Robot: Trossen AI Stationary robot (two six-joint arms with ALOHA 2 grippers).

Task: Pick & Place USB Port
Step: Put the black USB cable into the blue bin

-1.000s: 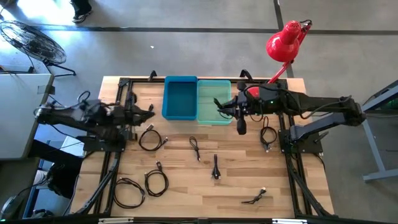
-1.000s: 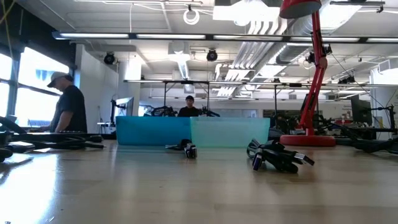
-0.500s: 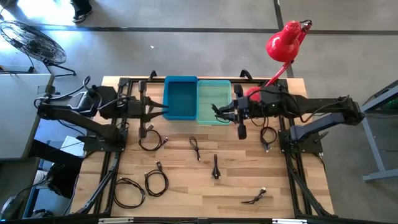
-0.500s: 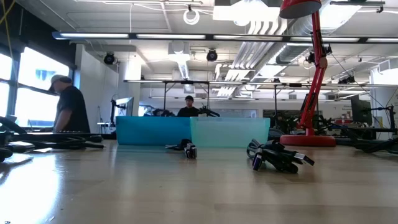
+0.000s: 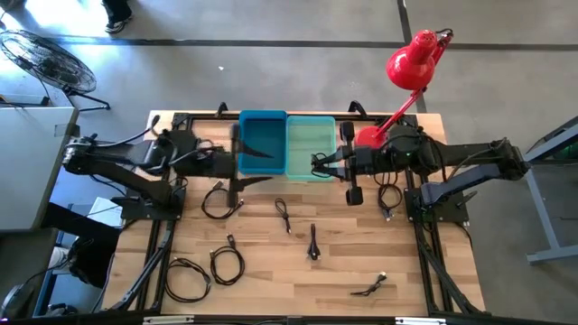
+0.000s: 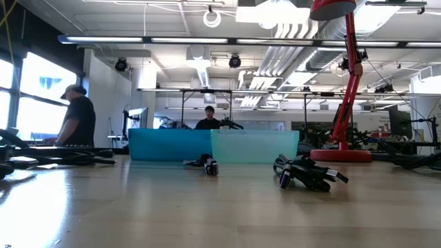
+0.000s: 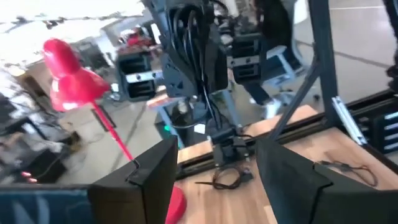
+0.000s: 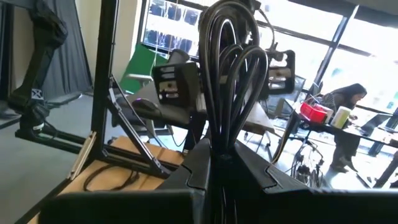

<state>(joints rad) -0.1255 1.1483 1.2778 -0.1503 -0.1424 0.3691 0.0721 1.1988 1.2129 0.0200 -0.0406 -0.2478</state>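
1. A coiled black USB cable was clamped in the right end effector, whose fingers were closed on the bundle; in the right wrist view the loops stood up straight from between the two dark fingers.
2. That end effector hung over the near edge of the teal bin, with the cable bundle at its tip.
3. Just to the side of the teal bin, touching it, sat the blue bin; it was empty.
4. The left end effector was at the blue bin's outer edge, its fingers spread apart and holding nothing.
5. Below the left end effector, on the wooden tabletop, lay a coiled black cable.
6. Farther toward the front of the tabletop, well apart from both end effectors, lay other loose cables, some coiled and some straight.
7. Behind the right end effector stood a red desk lamp at the back corner of the tabletop.
8. In the low view, a person stood in the room beyond the tabletop.
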